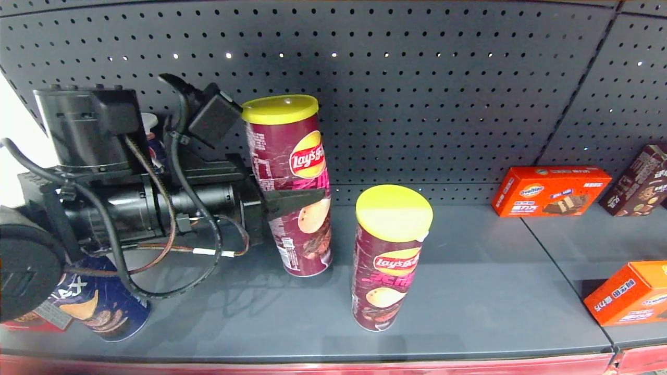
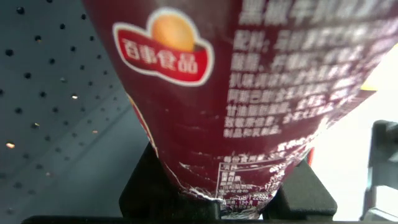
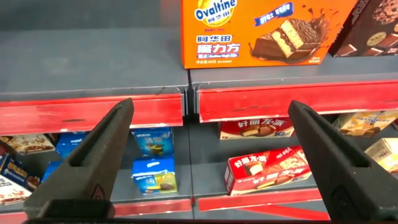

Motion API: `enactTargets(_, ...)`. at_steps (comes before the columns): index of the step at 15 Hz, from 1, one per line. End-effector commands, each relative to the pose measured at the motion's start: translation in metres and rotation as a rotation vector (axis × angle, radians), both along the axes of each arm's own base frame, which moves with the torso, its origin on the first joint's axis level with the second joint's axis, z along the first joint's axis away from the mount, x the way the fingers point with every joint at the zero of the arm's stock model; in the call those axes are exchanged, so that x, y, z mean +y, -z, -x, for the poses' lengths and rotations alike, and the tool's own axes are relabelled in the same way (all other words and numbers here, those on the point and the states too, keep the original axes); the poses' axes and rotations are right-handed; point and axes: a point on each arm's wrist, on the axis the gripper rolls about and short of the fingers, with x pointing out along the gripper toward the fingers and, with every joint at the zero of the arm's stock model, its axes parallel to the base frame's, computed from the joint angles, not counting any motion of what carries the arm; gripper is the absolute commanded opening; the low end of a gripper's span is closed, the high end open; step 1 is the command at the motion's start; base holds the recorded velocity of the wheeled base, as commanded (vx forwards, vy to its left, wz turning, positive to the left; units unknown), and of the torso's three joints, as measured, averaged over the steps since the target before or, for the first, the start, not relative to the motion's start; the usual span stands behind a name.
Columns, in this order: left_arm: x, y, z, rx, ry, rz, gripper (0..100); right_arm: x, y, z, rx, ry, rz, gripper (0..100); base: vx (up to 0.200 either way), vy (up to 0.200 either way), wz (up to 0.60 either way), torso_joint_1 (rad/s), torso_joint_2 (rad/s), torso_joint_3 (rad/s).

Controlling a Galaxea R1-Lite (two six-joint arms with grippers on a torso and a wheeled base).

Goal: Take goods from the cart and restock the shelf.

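A maroon chips can (image 1: 292, 156) with a yellow lid is held above the grey shelf (image 1: 479, 302), leaning slightly. My left gripper (image 1: 299, 200) is shut on its middle from the left side; one dark finger (image 1: 292, 199) crosses the can's front. In the left wrist view the same can (image 2: 249, 93) looms close, with the gripper (image 2: 227, 199) clamped around it and a black pad (image 2: 149, 190) on either side. My right gripper (image 3: 211, 162) is open with nothing between its fingers (image 3: 87, 168), facing the shelf's red front edge (image 3: 93, 112).
A second maroon can (image 1: 391, 260) stands to the right and nearer the front. A blue can (image 1: 104, 307) sits under the left arm. Orange boxes (image 1: 550, 190) (image 1: 625, 291) and a brown box (image 1: 638, 182) occupy the right. A pegboard (image 1: 417, 78) backs the shelf. Lower shelves hold snack boxes (image 3: 273, 171).
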Motion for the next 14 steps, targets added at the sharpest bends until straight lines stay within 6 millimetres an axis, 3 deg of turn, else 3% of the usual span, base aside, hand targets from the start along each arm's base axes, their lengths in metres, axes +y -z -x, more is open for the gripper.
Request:
enactTargets(1,-0.005,0.009,-0.029,-0.015,-0.014,-0.045,0,0.0,0.0,0.0,0.0,0.0,0.0,100,0.0,0.0,0.0,0.0,0.0,0.0)
enactTargets(7,-0.026,0.017,-0.072,-0.034,-0.004,-0.055,0,0.0,0.0,0.0,0.0,0.0,0.0,100,0.0,0.0,0.0,0.0,0.0,0.0)
enactTargets(14,-0.044,0.03,-0.095,-0.065,0.02,-0.075,0,0.0,0.0,0.0,0.002,0.0,0.0,100,0.0,0.0,0.0,0.0,0.0,0.0)
